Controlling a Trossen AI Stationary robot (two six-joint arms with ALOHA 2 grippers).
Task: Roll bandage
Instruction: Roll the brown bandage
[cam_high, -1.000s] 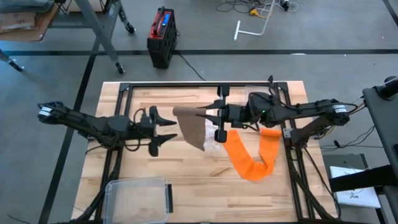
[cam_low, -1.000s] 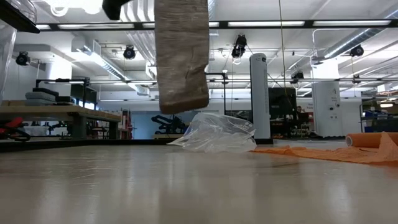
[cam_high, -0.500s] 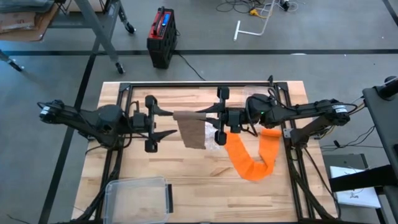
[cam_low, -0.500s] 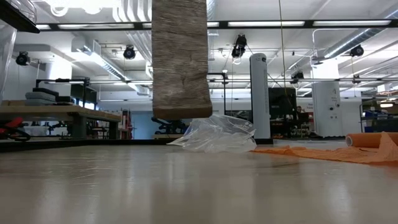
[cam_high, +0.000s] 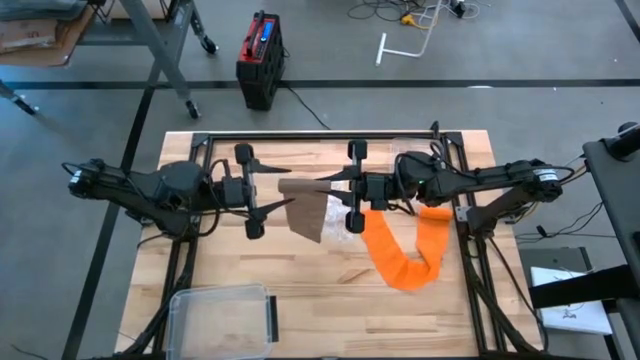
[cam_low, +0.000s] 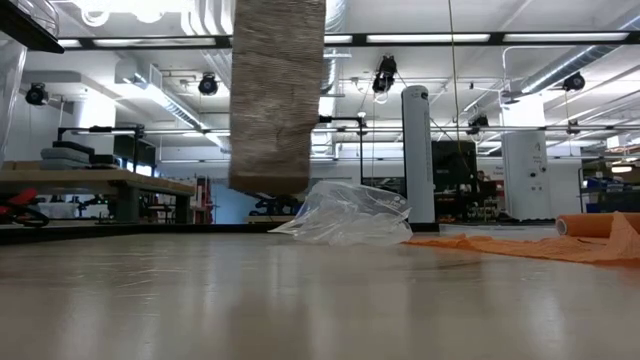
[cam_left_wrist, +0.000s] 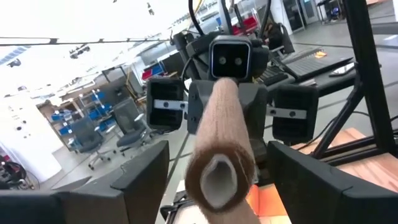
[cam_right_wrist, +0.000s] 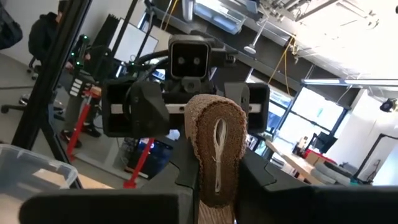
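A brown bandage (cam_high: 305, 205) is up in the air over the middle of the table, rolled at one end. My right gripper (cam_high: 325, 183) is shut on that roll (cam_right_wrist: 217, 149). The roll's free, hollow end (cam_left_wrist: 217, 177) points at my left gripper (cam_high: 288, 195). My left gripper is open, with one finger on each side of that end and nothing touching that I can see. The loose tail (cam_low: 275, 100) hangs down, and its lower edge (cam_low: 265, 185) is clear of the table. My right gripper pinches the rolled end of the bandage (cam_right_wrist: 217, 180) between its two fingers, squashing it flat. The fingers come level from the table's right side and lie along the roll. The roll sticks out level toward my left arm, lifted clear, with the tail hanging slack below.
An orange bandage (cam_high: 405, 250) lies in a loop on the table's right half. A crumpled clear plastic bag (cam_low: 350, 215) sits under the grippers. A clear plastic box (cam_high: 222, 318) stands at the near left edge. The arms' black frame rails (cam_high: 320, 135) run around the work area.
My left gripper has risen, rolled about its own axis and moved toward the bandage roll, so its fingers now flank the roll's free end. The hanging tail has swung toward the table's left. My right gripper has kept still.
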